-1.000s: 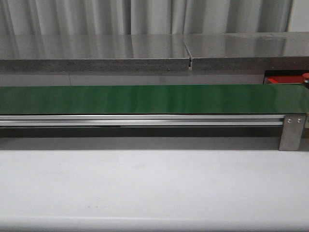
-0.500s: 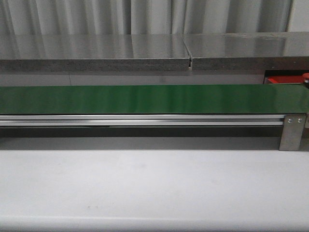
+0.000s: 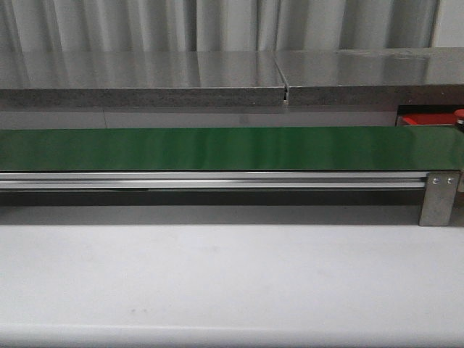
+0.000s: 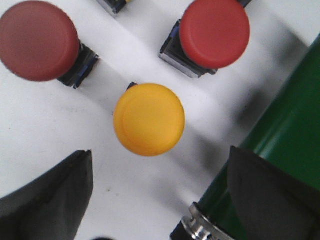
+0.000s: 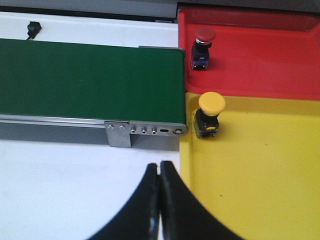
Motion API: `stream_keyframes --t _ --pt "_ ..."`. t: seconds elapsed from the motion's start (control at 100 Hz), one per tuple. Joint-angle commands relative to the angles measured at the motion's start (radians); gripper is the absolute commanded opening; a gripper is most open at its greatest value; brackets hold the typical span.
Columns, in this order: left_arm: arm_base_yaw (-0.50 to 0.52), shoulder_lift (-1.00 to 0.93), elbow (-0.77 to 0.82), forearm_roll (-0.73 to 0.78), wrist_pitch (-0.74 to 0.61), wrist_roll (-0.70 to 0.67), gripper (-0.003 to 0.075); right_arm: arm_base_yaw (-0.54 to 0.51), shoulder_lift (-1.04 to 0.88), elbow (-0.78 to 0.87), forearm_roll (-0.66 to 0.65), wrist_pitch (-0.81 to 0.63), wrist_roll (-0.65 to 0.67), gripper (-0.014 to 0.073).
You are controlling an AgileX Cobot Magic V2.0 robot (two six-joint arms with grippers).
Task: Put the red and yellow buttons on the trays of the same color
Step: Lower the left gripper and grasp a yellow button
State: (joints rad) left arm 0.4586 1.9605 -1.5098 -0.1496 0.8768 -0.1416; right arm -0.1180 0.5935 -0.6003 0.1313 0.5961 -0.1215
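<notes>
My left pincer (image 4: 160, 200) is hanging wide open over the white bench (image 4: 45, 130), its two dark fingers (image 4: 50, 200) spread well apart and gripping nothing. Between them and a little ahead, a yellow button (image 4: 149, 119) is standing on the bench, cap up. Beyond it two red buttons are sitting apart from each other, one red button (image 4: 38, 40) to one side and another red button (image 4: 215, 32) nearer the green belt (image 4: 285, 130), whose end roller is showing just beside one finger.

My right pincer (image 5: 160, 200) is resting closed, its fingertips (image 5: 150, 205) pressed together with nothing between them, above the white bench near the belt's end (image 5: 90, 80). Past that end, a red tray (image 5: 260, 60) is carrying one red-capped button (image 5: 204, 47) standing upright near its corner. Touching it along one edge, a yellow tray (image 5: 260, 170) is holding one yellow-capped button (image 5: 210, 115), also upright, just beside the belt's bracket.

In the front view the belt (image 3: 217, 148) is stretching across, and only a sliver of the red tray (image 3: 424, 120) is peeking out at far right; neither pincer is appearing there.
</notes>
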Motion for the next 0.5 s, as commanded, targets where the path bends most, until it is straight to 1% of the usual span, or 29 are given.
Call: stream_keyframes --t 0.0,0.33,0.4,0.49 --pt "0.003 -0.038 -0.041 -0.010 -0.041 -0.010 0.0546 -0.001 0.000 -0.025 -0.004 -0.066 -0.002 -0.0117" --pt "0.014 0.016 -0.045 -0.015 -0.098 -0.009 0.0540 -0.001 0.000 -0.025 -0.004 -0.066 -0.002 -0.0117" --pt "0.014 0.016 -0.045 -0.015 -0.118 -0.009 0.0501 -0.001 0.000 -0.025 -0.004 -0.066 -0.002 -0.0117" --pt "0.014 0.016 -0.045 -0.021 -0.124 -0.007 0.0405 -0.001 0.000 -0.025 -0.004 -0.066 -0.002 -0.0117"
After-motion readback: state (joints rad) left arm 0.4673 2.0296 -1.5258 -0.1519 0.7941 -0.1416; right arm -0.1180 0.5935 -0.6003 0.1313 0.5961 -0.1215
